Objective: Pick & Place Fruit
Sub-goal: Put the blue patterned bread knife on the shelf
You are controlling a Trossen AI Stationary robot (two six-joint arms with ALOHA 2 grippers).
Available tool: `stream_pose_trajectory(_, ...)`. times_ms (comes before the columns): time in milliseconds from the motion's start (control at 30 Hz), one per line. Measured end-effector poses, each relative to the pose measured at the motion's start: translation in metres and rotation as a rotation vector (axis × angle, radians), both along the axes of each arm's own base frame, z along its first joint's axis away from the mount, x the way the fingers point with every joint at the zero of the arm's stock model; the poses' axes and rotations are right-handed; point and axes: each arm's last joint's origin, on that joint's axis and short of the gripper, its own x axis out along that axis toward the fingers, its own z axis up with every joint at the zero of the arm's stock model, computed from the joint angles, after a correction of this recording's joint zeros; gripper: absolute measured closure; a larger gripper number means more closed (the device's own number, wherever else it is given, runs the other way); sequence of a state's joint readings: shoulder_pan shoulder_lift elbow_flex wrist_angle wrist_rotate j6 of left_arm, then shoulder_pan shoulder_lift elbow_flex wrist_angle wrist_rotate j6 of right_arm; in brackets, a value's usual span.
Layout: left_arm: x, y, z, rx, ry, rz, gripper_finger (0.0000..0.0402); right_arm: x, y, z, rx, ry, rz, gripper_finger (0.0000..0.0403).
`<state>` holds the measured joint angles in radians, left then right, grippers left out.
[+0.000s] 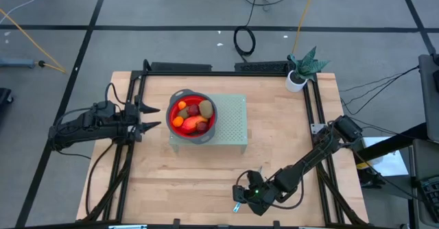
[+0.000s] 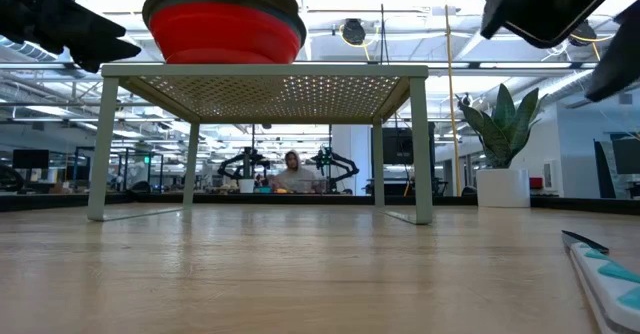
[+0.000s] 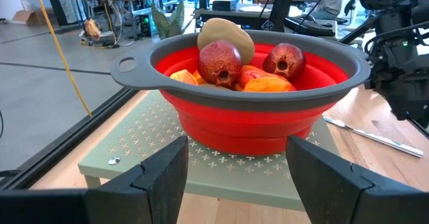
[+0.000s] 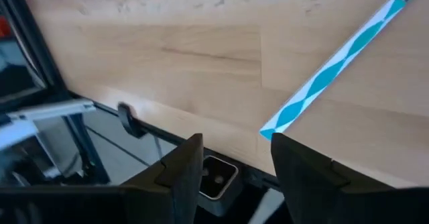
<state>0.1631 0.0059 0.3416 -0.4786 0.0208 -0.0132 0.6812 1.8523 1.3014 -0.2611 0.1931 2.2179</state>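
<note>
Several toy fruits, dark red (image 3: 219,62), olive-brown (image 3: 226,33) and orange (image 3: 271,84), lie in the red bowl (image 1: 193,116). The bowl stands by its base on a pale green perforated rack (image 1: 230,123) at the table's middle. My left gripper (image 1: 156,117) hangs open and level just left of the bowl, its fingers (image 3: 167,174) short of the rack. My right gripper (image 1: 241,196) is open near the table's near edge, slanting down. A blue-and-white knife (image 4: 335,63) lies flat on the wood just beyond its fingertips (image 4: 184,163).
A potted plant (image 1: 302,70) stands at the far right corner. Black frame rails (image 1: 130,140) run along the left and right sides of the table. In the low view the knife (image 2: 605,269) lies at the near right. Bare wood lies in front of the rack (image 1: 185,174).
</note>
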Motion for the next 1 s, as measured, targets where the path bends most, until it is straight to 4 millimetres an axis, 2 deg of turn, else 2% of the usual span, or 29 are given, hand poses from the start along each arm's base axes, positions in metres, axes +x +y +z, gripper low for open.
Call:
stream_pose_trajectory(200,0.000,0.000,0.000,-0.008,-0.001,0.001,0.0151,0.001,-0.003,0.003,-0.038,-0.005,-0.108,0.0232)
stream_pose_trajectory(500,0.000,0.000,0.000,-0.013,-0.002,0.003,0.0151,0.007,-0.020,0.029,-0.056,0.199,-0.198,0.0232)
stream_pose_trajectory(767,0.000,0.000,0.000,-0.011,0.000,0.004,0.0151,0.031,-0.021,-0.001,-0.023,0.332,-0.203,0.0232)
stream_pose_trajectory(1000,0.000,0.000,0.000,-0.011,0.001,0.004,0.0151,0.034,-0.020,0.007,-0.055,0.497,-0.190,0.0232)
